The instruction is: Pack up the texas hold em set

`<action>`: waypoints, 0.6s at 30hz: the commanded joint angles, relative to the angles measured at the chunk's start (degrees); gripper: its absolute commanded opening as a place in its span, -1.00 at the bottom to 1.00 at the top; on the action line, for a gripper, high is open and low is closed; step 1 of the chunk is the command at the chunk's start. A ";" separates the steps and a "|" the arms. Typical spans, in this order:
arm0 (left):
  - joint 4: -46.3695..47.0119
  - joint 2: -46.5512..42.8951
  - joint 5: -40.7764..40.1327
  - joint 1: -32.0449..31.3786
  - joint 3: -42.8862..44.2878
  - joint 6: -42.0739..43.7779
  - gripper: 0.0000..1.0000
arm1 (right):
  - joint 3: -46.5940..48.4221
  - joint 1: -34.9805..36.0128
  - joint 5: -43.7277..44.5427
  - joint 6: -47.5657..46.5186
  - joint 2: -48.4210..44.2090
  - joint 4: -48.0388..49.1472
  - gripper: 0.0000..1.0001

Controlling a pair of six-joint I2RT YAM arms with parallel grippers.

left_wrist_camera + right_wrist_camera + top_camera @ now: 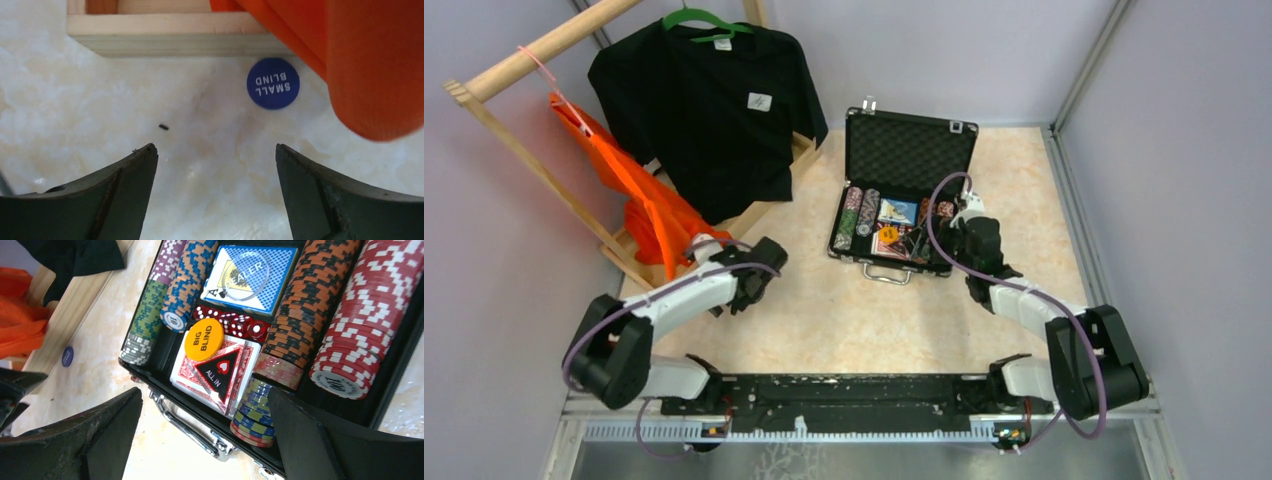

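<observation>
Blue round token reading SMALL BLIND; yellow token showing BIG BLIND; black triangle showing ALL IN; clear disc reading DEALER.
</observation>
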 commanded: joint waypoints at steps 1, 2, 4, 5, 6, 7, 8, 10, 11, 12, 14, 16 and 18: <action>30.29 -6.63 3.22 5.78 -6.79 23.51 0.82 | 1.16 0.50 -3.78 1.59 1.48 5.81 0.91; 30.74 -6.74 3.37 6.45 -6.77 24.35 0.78 | 1.19 0.57 -3.98 1.59 1.63 6.00 0.90; 30.49 -4.98 4.30 8.10 -5.16 26.28 0.76 | 1.30 0.58 -4.21 1.63 1.61 5.98 0.88; 30.49 -2.84 4.79 8.62 -4.12 27.23 0.77 | 1.50 0.58 -4.19 1.54 1.56 5.83 0.88; 30.33 -0.82 5.12 9.00 -2.61 27.68 0.77 | 1.55 0.58 -4.27 1.47 1.42 5.72 0.87; 30.58 0.93 5.55 9.23 -1.60 28.35 0.77 | 1.57 0.58 -4.28 1.38 1.26 5.72 0.87; 31.03 2.80 6.13 9.35 -0.81 28.98 0.77 | 1.62 0.57 -4.28 1.31 1.27 5.60 0.86; 32.29 5.75 7.38 9.58 0.37 30.12 0.77 | 1.68 0.54 -4.32 1.15 1.25 5.42 0.85; 32.68 7.01 7.76 9.74 0.87 30.41 0.77 | 1.71 0.56 -4.29 1.15 1.36 5.27 0.84; 32.86 7.97 7.97 9.98 1.18 30.93 0.76 | 1.68 0.58 -4.28 1.03 1.42 5.24 0.84; 32.95 9.07 7.83 11.26 1.31 31.51 0.76 | 1.69 0.58 -4.22 0.88 1.64 5.03 0.83; 35.04 8.25 9.68 13.51 -0.06 33.43 0.76 | 1.63 0.56 -4.21 0.80 1.88 5.21 0.82; 38.40 6.15 11.78 15.13 -2.53 35.72 0.73 | 1.62 0.56 -4.24 0.94 2.44 5.57 0.80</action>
